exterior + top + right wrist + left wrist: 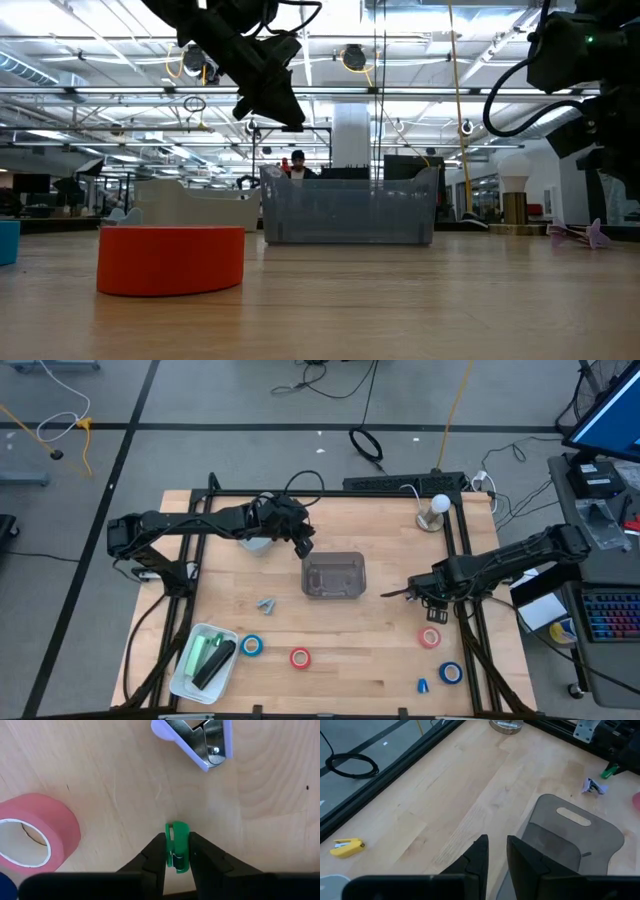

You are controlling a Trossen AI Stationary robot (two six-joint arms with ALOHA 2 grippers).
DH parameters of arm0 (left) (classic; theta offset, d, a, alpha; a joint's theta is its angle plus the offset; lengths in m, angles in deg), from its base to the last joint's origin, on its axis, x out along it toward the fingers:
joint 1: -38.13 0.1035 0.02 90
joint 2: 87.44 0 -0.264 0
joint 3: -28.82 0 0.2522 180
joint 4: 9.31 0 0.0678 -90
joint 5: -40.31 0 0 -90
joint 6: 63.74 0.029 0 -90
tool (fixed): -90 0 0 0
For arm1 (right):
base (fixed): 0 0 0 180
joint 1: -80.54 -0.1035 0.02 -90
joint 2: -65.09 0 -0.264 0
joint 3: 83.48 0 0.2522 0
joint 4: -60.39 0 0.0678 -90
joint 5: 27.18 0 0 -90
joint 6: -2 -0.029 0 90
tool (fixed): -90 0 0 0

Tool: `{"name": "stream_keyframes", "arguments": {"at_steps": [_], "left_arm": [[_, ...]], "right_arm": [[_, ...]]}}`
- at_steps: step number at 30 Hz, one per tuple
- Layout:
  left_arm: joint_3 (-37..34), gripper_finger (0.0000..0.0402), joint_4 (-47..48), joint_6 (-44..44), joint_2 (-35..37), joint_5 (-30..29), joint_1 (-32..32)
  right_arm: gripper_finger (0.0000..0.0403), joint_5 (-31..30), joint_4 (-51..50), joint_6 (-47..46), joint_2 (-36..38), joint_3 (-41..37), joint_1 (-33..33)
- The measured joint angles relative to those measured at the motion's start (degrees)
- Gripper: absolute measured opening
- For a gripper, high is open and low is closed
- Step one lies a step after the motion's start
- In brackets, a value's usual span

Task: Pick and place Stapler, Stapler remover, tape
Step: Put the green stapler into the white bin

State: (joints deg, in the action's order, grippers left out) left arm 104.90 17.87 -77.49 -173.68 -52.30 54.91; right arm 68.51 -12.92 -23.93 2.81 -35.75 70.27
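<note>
Now your right gripper (177,854) pinches a small green object on the table, right of the clear bin (334,576); your left gripper (496,854), nearly closed and empty, hovers beside that bin.

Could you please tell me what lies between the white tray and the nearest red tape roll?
A small blue tape roll, seen in the high view.

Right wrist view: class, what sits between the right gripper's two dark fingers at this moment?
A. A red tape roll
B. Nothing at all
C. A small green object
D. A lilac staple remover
C: the right gripper has its fingers on either side of a small green object, while the red tape roll and the lilac staple remover lie apart from it on the table.
</note>
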Motion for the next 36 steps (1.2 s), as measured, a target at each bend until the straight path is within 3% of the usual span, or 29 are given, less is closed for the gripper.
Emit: {"name": "stream_keyframes", "arguments": {"at_steps": [20,31,36], "left_arm": [[0.0,0.0072,-0.3,0.1,0.0,0.1,-1.2],[0.0,0.0072,-0.6,-0.1,0.0,0.1,-3.0],[0.0,0.0072,-4.6,-0.3,0.0,0.9,-4.6]], "right_arm": [[0.0055,-1.2,0.0,-1.1,1.8,0.4,0.0],[0.0054,-1.4,-0.7,-3.3,8.8,8.4,2.4],[0.0054,-3.2,4.3,-4.5,11.4,11.7,4.4]]}}
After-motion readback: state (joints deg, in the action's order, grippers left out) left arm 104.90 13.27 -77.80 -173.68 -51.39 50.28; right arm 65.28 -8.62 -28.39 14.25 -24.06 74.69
